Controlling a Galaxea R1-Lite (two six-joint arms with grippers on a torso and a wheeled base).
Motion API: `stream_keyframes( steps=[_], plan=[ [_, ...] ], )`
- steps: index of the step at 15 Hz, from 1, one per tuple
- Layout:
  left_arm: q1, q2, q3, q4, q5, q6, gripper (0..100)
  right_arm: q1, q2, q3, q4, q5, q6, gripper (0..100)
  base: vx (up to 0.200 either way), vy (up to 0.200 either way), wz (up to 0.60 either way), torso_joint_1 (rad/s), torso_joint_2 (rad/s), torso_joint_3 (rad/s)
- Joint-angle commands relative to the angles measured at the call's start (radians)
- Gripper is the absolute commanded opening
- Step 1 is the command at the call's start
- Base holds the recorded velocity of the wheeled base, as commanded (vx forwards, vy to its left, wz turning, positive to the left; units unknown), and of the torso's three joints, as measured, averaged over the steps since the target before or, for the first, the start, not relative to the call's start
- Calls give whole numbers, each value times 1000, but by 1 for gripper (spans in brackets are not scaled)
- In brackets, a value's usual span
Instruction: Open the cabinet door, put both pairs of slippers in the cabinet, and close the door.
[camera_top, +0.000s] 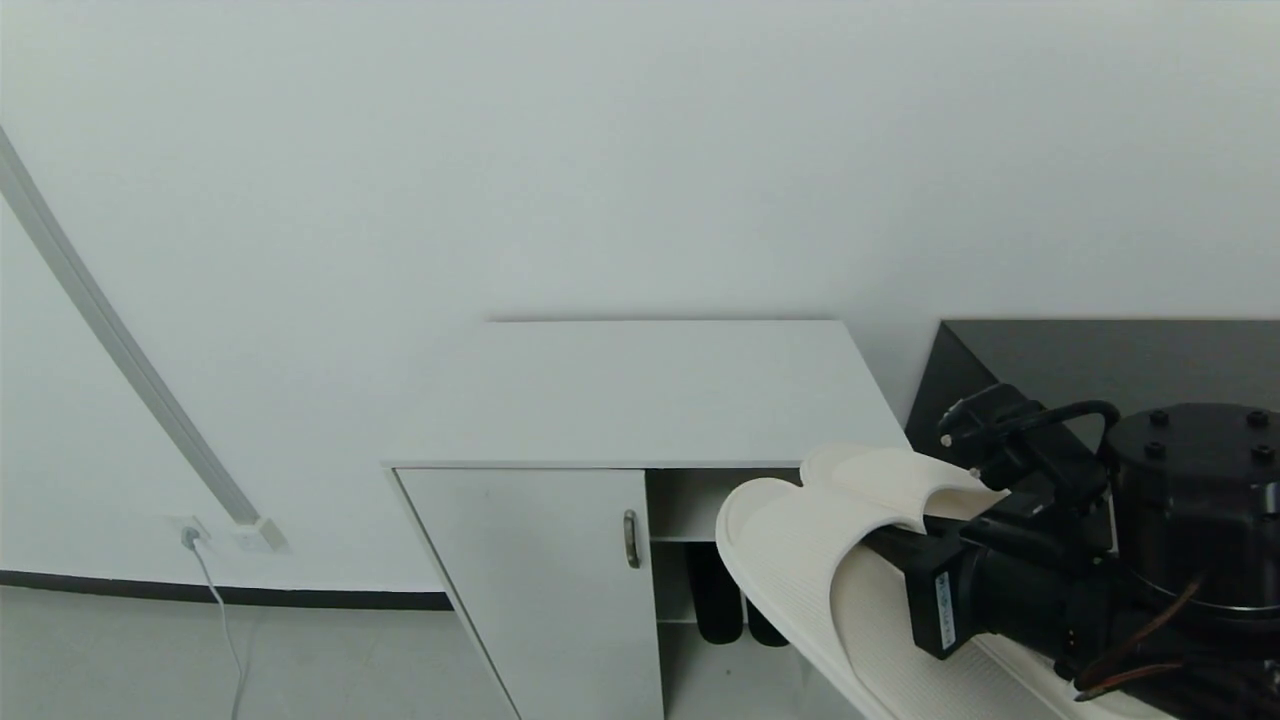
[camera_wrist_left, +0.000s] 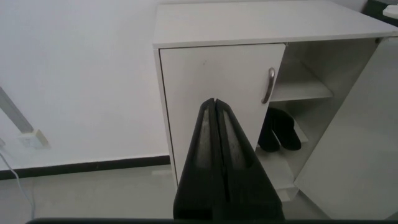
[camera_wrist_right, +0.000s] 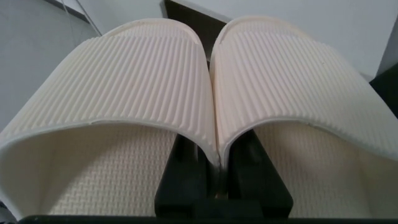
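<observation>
The right gripper (camera_wrist_right: 219, 179) pinches a pair of cream slippers (camera_wrist_right: 137, 74), its two dark fingers (camera_wrist_right: 186, 180) clamping the slippers' inner side walls together so both hang side by side as one bundle. The straps are ribbed and the footbeds have a fine raised pattern. They look like light, soft foam that is flexible rather than stiff and not fragile, and the textured surface is probably not slippery. A pinch across the two touching inner edges, near the middle of their length, seems the sensible hold, since one grip then carries both. A soft sole may still sag or twist at its free ends.

The left gripper (camera_wrist_left: 214, 155) is empty, its fingers pressed flat together. It hangs in front of the cabinet (camera_top: 650, 390), well apart from it.

The cream pair is held up in front of the cabinet's open side.

- **Cream slippers:** two, in the right gripper.
- **Black slippers (camera_wrist_left: 280, 130):** two, already inside on a lower shelf (camera_wrist_left: 297, 138).
- **Doors:** two. The closed door (camera_top: 540, 580) has one metal handle (camera_top: 631, 538), and the open door (camera_wrist_left: 354, 143) is swung outward.
</observation>
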Motion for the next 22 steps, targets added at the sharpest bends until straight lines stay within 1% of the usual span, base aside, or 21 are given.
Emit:
stream_keyframes(
  steps=[1,6,16,22],
  plan=[
    [0,1,0,0,0,0,0,2,4,0,-3,0,0,0,0,0,0,-154,369,193],
    [0,1,0,0,0,0,0,4,6,3,-2,0,0,0,0,0,0,-184,436,245],
    [0,1,0,0,0,-2,0,4,18,9,-3,0,0,0,0,0,0,-216,535,322],
    [0,1,0,0,0,-3,0,11,18,11,-3,-1,0,0,0,0,0,-165,489,322]
  ],
)
